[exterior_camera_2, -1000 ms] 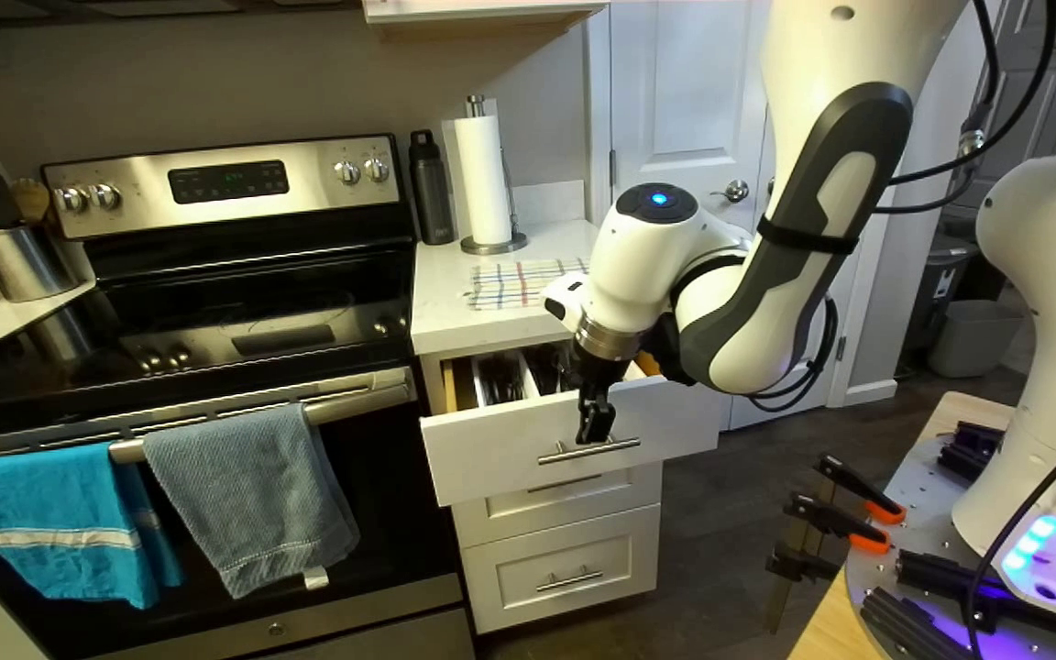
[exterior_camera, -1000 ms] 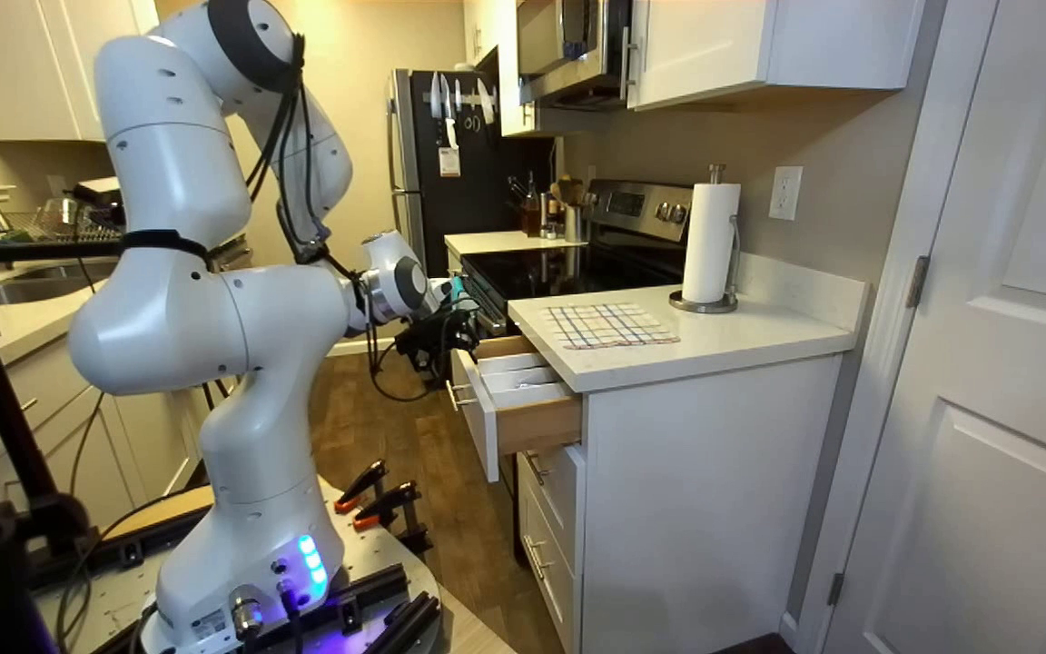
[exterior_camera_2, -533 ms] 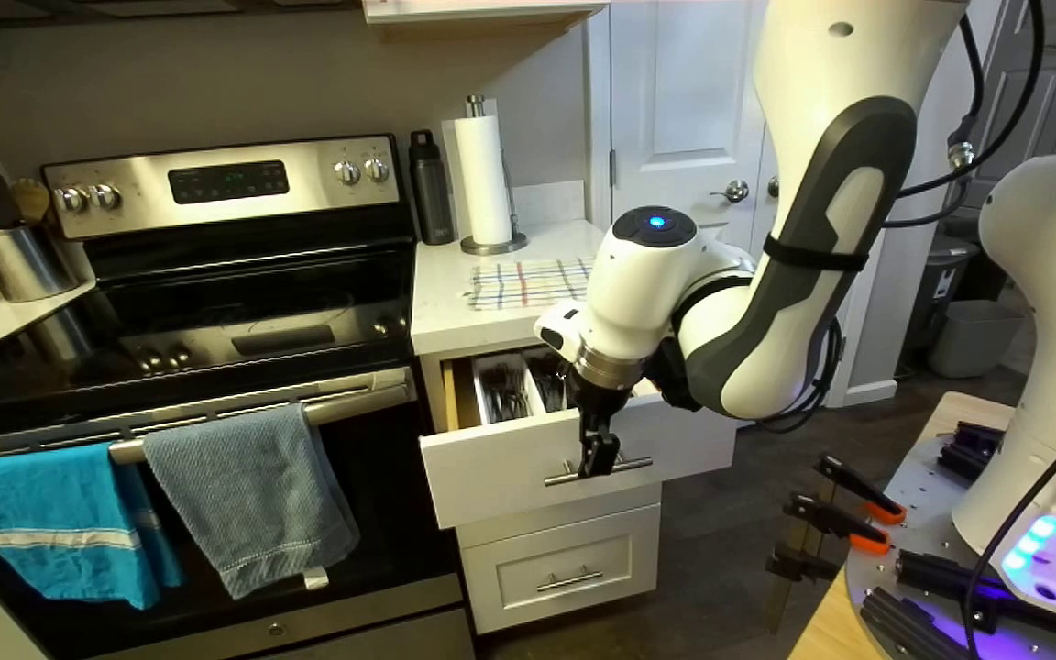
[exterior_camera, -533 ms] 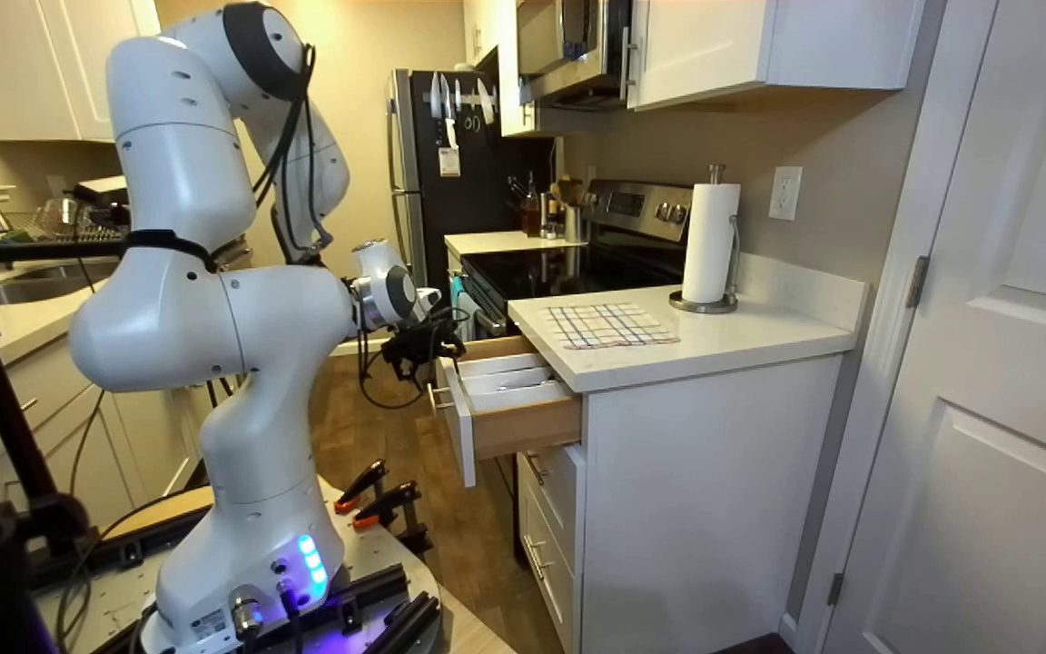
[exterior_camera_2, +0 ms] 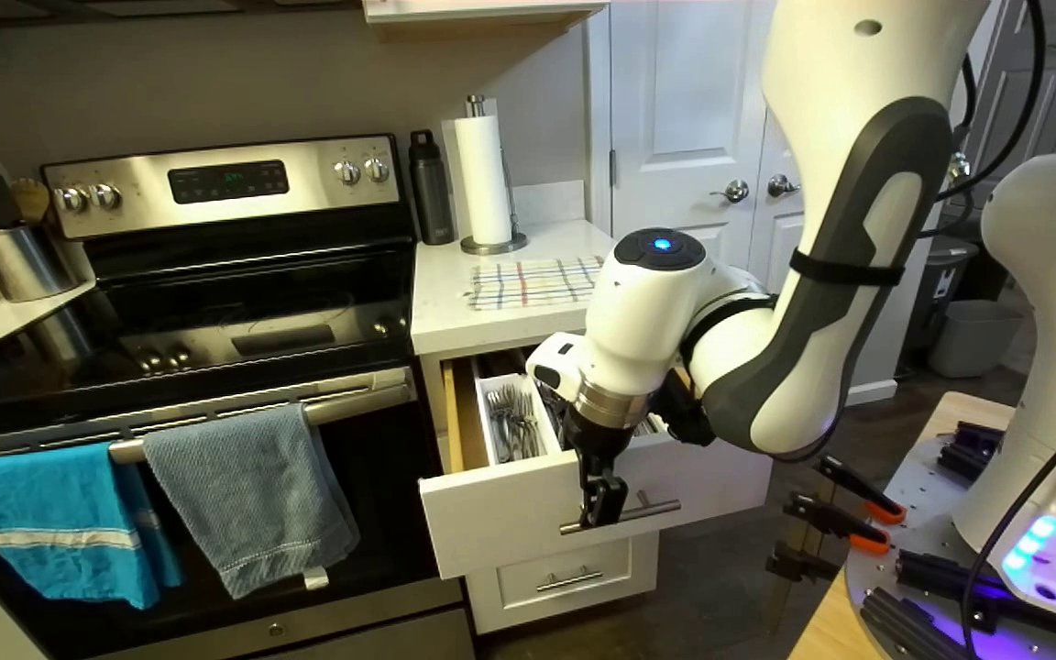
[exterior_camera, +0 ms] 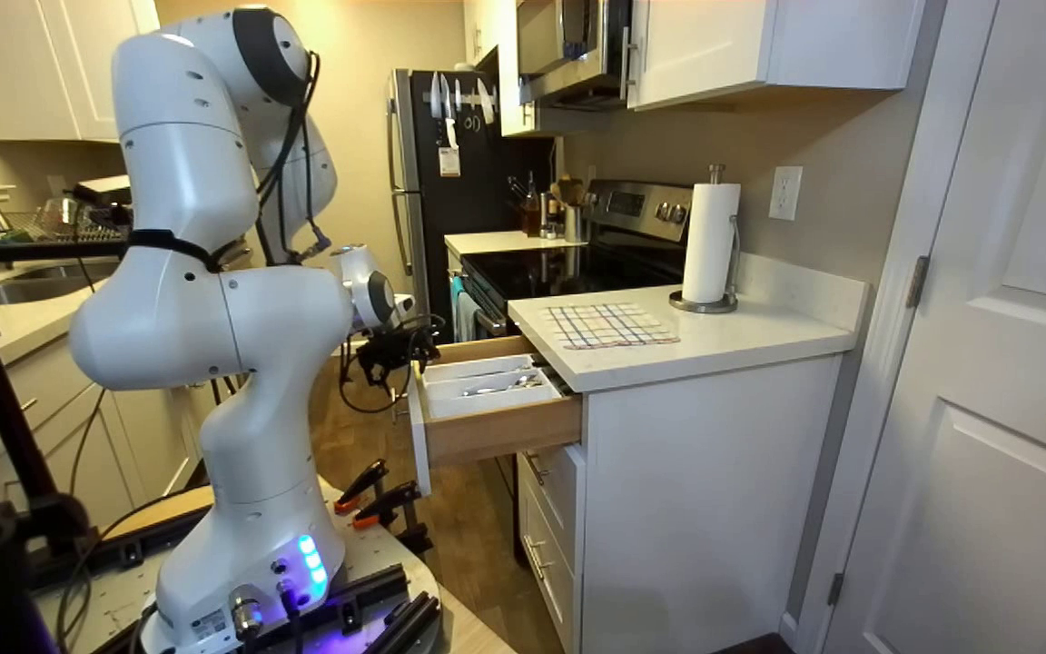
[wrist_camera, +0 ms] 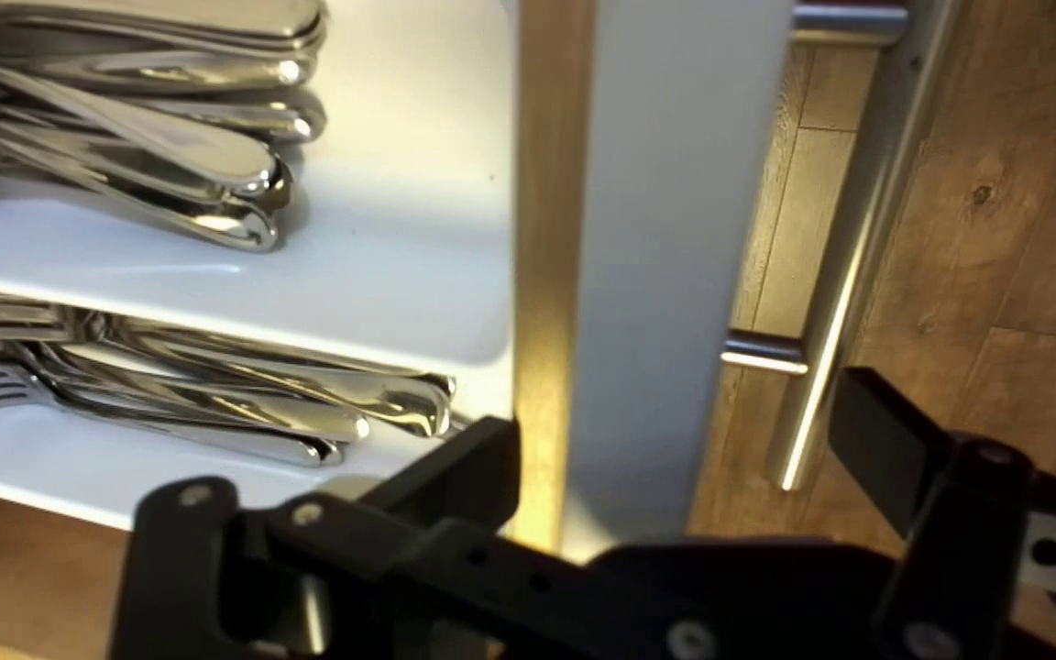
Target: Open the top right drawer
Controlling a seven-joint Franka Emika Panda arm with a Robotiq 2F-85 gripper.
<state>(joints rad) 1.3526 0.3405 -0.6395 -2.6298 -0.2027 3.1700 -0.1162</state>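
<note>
The top right drawer (exterior_camera_2: 491,527) stands well pulled out in both exterior views, with its flat white front and light wood side (exterior_camera: 500,434). Forks (exterior_camera_2: 511,417) and other cutlery lie in its white trays. My gripper (wrist_camera: 675,422) is open and points down over the drawer's front panel (wrist_camera: 665,229). In the wrist view one finger (wrist_camera: 473,467) is on the inner side, over the tray. The other finger (wrist_camera: 885,449) is on the outer side, just beyond the bar handle (wrist_camera: 858,211), near its end. Whether the fingers touch the panel or handle I cannot tell.
The counter (exterior_camera: 714,341) overhangs the drawer, with a checked cloth (exterior_camera_2: 533,284) and a paper towel roll (exterior_camera_2: 484,179) on it. Lower drawers (exterior_camera_2: 574,577) are shut. The stove (exterior_camera_2: 244,302) with hanging towels stands beside. Clamps (exterior_camera_2: 844,522) sit at the robot base's edge.
The drawer has slid further out toward the robot, and more of its trays and cutlery shows. My gripper has moved back along with the drawer front.
</note>
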